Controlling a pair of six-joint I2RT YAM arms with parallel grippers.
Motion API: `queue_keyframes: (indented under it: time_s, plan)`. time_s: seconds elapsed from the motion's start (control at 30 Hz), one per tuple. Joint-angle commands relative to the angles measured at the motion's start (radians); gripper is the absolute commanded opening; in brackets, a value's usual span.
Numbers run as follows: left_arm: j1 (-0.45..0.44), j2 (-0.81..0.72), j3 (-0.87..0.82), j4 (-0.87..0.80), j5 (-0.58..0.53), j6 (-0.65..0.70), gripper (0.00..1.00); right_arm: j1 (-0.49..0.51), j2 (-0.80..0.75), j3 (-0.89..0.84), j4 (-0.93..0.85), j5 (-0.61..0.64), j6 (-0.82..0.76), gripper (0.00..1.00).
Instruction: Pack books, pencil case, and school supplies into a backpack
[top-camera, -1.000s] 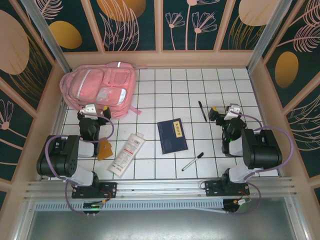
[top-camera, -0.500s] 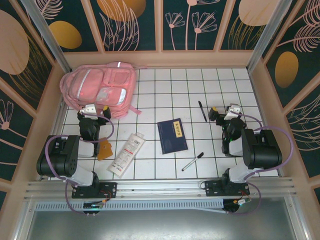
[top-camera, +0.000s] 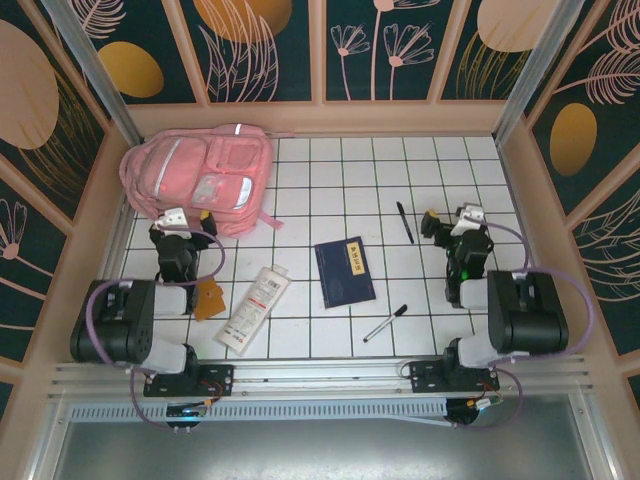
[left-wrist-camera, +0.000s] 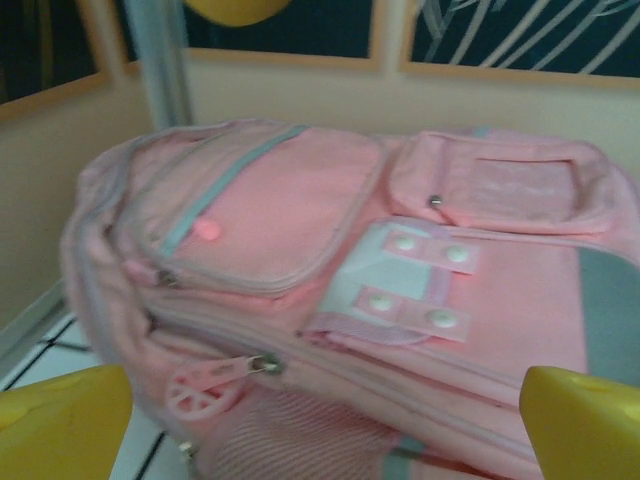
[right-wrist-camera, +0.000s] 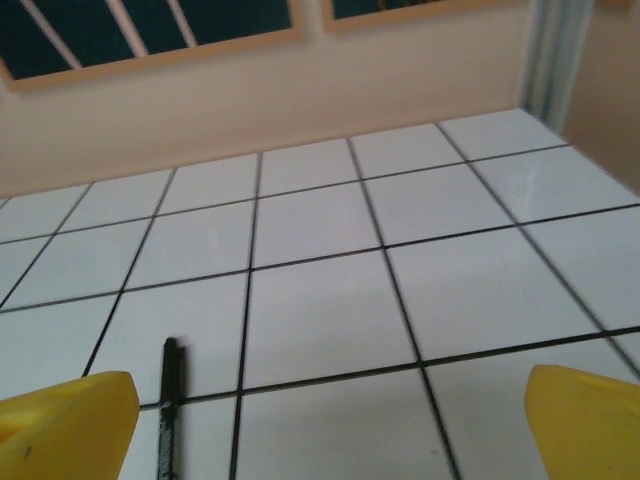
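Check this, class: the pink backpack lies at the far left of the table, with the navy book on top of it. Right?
No. The backpack does lie at the far left of the table, but the navy book lies on the table near its middle, apart from the backpack, as the top view shows.

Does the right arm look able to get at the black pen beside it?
Probably yes: the right claw stands open close beside the black pen, with nothing lying between them.

pink backpack (left-wrist-camera: 330, 300) btwn 2 yellow fingers (left-wrist-camera: 60, 425)
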Motion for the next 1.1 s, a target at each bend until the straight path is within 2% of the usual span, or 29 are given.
queue_keyframes:
  time_s: [0.0, 0.07, 0.1, 0.13, 0.17, 0.2, 0.23, 0.27, 0.3, 0.43, 0.57, 0.63, 0.73, 0.83, 0.9, 1.07]
  plan:
    - [0.006, -0.200, 0.117, -0.285, -0.160, -0.095, 0.99, 0.020, -0.172, 0.156, -0.330, 0.166, 0.161, 0.99]
    - [0.006, -0.314, 0.202, -0.497, -0.161, -0.170, 0.99, 0.018, -0.245, 0.257, -0.528, 0.150, 0.294, 0.99]
    - [0.006, -0.360, 0.260, -0.616, -0.175, -0.217, 0.99, 0.014, -0.271, 0.325, -0.679, 0.153, 0.420, 0.99]
    - [0.006, -0.392, 0.308, -0.730, -0.208, -0.279, 0.99, 0.013, -0.280, 0.391, -0.835, 0.168, 0.532, 0.99]
    - [0.006, -0.425, 0.370, -0.858, -0.265, -0.378, 0.99, 0.006, -0.272, 0.449, -0.943, 0.130, 0.583, 0.99]
    - [0.007, -0.447, 0.420, -0.955, -0.282, -0.447, 0.99, 0.008, -0.256, 0.473, -0.951, 0.005, 0.546, 0.96]
    - [0.008, -0.457, 0.442, -0.964, -0.221, -0.423, 0.99, 0.031, -0.233, 0.494, -0.952, -0.124, 0.507, 0.92]
    - [0.008, -0.457, 0.458, -0.938, -0.108, -0.354, 0.99, 0.082, -0.209, 0.522, -0.978, -0.147, 0.467, 0.92]
    - [0.008, -0.434, 0.484, -0.952, -0.046, -0.351, 0.99, 0.171, -0.186, 0.547, -0.997, -0.133, 0.407, 0.92]
    - [0.008, -0.249, 0.633, -1.091, 0.124, -0.391, 0.99, 0.415, -0.050, 0.660, -1.058, -0.177, 0.227, 0.91]
    - [0.006, -0.046, 0.755, -1.133, 0.272, -0.333, 0.99, 0.568, 0.120, 0.772, -1.052, -0.257, 0.300, 0.83]
    - [-0.005, 0.067, 0.839, -1.171, 0.356, -0.283, 0.99, 0.633, 0.173, 0.813, -1.059, -0.210, 0.358, 0.82]
    - [-0.071, 0.231, 0.962, -1.282, 0.344, -0.201, 0.99, 0.672, 0.192, 0.800, -1.023, -0.160, 0.477, 0.82]
    - [-0.124, 0.388, 1.060, -1.382, 0.321, -0.163, 0.99, 0.679, 0.185, 0.743, -0.941, -0.208, 0.565, 0.82]
    - [-0.132, 0.468, 1.083, -1.377, 0.285, -0.175, 0.99, 0.688, 0.187, 0.744, -0.948, -0.219, 0.568, 0.82]
    - [-0.139, 0.593, 1.119, -1.375, 0.309, -0.184, 0.99, 0.710, 0.188, 0.769, -1.001, -0.181, 0.590, 0.82]
